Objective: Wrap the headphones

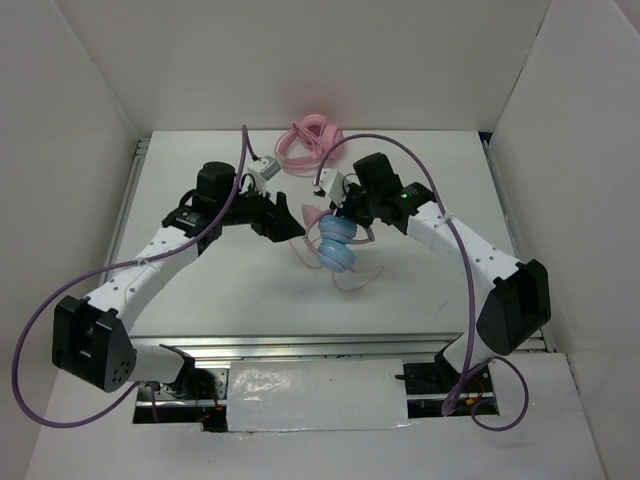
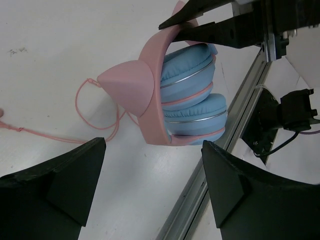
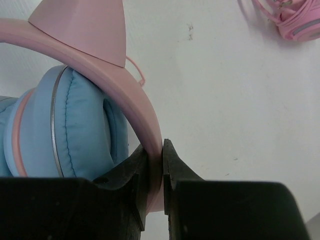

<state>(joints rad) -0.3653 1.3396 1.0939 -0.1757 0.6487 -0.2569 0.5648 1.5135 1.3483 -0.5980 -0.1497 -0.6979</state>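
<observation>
The headphones (image 1: 337, 245) have light blue ear cups (image 2: 192, 97), a pink headband (image 3: 135, 95) and pink cat ears (image 2: 129, 85). They hang above the table at its middle. My right gripper (image 3: 155, 150) is shut on the pink headband and holds the headphones up; it also shows in the top view (image 1: 350, 212). The thin pink cable (image 2: 90, 112) trails onto the table below in loose loops (image 1: 350, 278). My left gripper (image 2: 152, 150) is open and empty, just left of the headphones (image 1: 292, 222), facing them.
All-pink headphones (image 1: 312, 140) lie at the back of the table, also in the right wrist view (image 3: 295, 20). White walls stand on both sides. A metal rail (image 1: 330, 345) runs along the near edge.
</observation>
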